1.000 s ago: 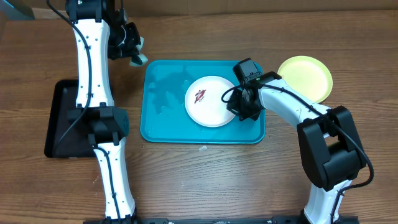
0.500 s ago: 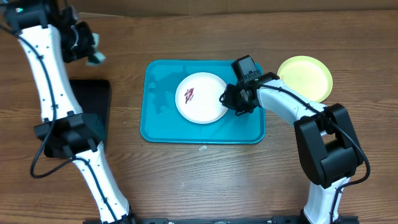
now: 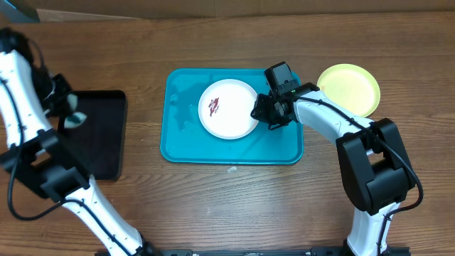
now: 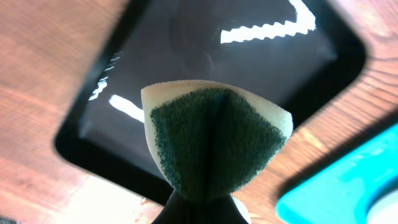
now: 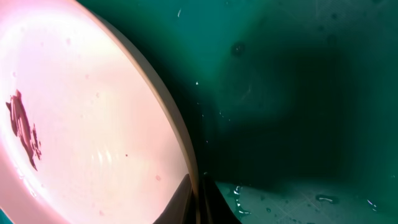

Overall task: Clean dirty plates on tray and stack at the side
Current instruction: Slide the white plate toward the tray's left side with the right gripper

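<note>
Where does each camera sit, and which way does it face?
Overhead: fixed above the table, looking down at the turquoise tray, white plate, yellow-green plate and black tray; left arm and right arm show.
Left wrist: on the left arm, facing down past the left fingers, shut on a sponge, toward the black tray.
Right wrist: on the right arm, low over the turquoise tray; the right fingers pinch the white plate's rim.
Shared: overhead and right wrist show the plate's red smear.

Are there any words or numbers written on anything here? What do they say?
None: no words, numbers or labels can be read on the white plate, the yellow-green plate, the blue tray, the black tray or the sponge.
The white zigzag on the black tray looks like glare, not writing.
</note>
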### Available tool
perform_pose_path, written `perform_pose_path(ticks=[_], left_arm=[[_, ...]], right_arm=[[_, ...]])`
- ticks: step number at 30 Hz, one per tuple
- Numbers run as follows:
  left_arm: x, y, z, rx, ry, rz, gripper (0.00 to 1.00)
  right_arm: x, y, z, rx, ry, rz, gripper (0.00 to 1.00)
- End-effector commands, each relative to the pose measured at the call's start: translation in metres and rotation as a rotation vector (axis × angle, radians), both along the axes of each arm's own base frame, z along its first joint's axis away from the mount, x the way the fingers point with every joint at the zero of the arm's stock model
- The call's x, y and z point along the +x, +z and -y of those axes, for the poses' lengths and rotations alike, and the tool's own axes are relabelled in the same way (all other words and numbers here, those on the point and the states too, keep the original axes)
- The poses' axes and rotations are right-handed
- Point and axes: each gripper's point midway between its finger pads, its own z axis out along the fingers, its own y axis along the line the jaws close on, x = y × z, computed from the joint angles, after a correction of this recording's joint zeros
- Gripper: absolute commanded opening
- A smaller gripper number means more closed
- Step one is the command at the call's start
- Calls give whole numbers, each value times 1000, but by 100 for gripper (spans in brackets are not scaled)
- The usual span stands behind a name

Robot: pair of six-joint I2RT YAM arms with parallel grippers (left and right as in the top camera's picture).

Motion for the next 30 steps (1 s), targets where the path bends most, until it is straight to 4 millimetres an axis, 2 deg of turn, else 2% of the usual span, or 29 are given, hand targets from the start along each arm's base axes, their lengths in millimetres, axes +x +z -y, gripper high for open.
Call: perform_pose_path(ticks=[1,8,14,17,23,30], left_arm=[[-13,-12,1,-25,16,-26,4],[1,-68,25,-183,-63,49,4],[-1,-103,20,-156,-80,57,4],[-4,-111,14,-129,-83,49,4],[7,-128,8,-93,-110,105,4],[1,-157,11,-88,-106,112,5]], right_arm=[[-2,-4,-2,-2,13,-2,4],[2,-2,-4,2,27,20,4],[-3,0,-20,-38,280,119,4],[-9,-1,-27,-58,328,130,4],[-13,0,-40,-60,354,152,4],[-9,-3,-31,-110,301,146,4]])
